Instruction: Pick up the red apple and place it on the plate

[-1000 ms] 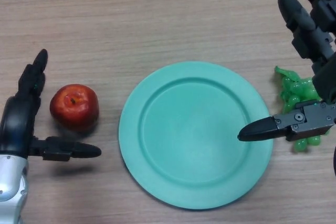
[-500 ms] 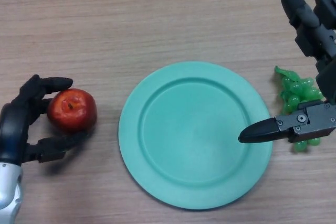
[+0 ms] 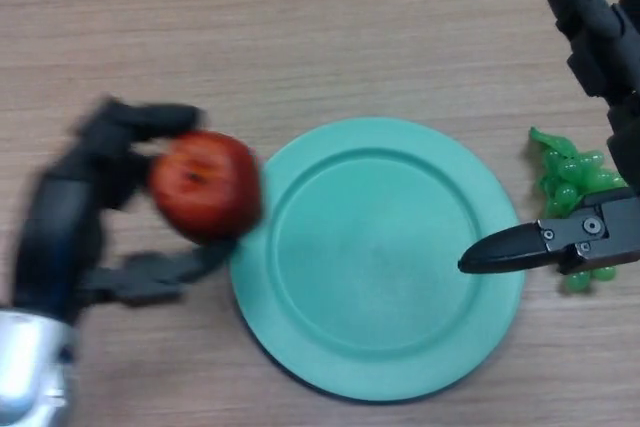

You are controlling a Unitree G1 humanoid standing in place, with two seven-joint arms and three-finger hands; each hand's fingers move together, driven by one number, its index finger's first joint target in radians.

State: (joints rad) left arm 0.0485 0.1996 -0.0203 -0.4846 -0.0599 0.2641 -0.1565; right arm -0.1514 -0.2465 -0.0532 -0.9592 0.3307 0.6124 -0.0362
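My left hand point(image 3: 80, 212) is shut on the red apple point(image 3: 205, 185), fingers over its top and thumb under it. It holds the apple above the table, just at the left rim of the teal plate point(image 3: 377, 257). My right hand point(image 3: 590, 127) is open at the right edge; its thumb lies over the plate's right rim and its fingers point away at the top right.
A bunch of green grapes point(image 3: 568, 179) lies on the wooden table point(image 3: 300, 27) right of the plate, partly under my right hand.
My left hand closed round the apple, lifted it and carried it right to the plate's left rim. The right hand barely moved.
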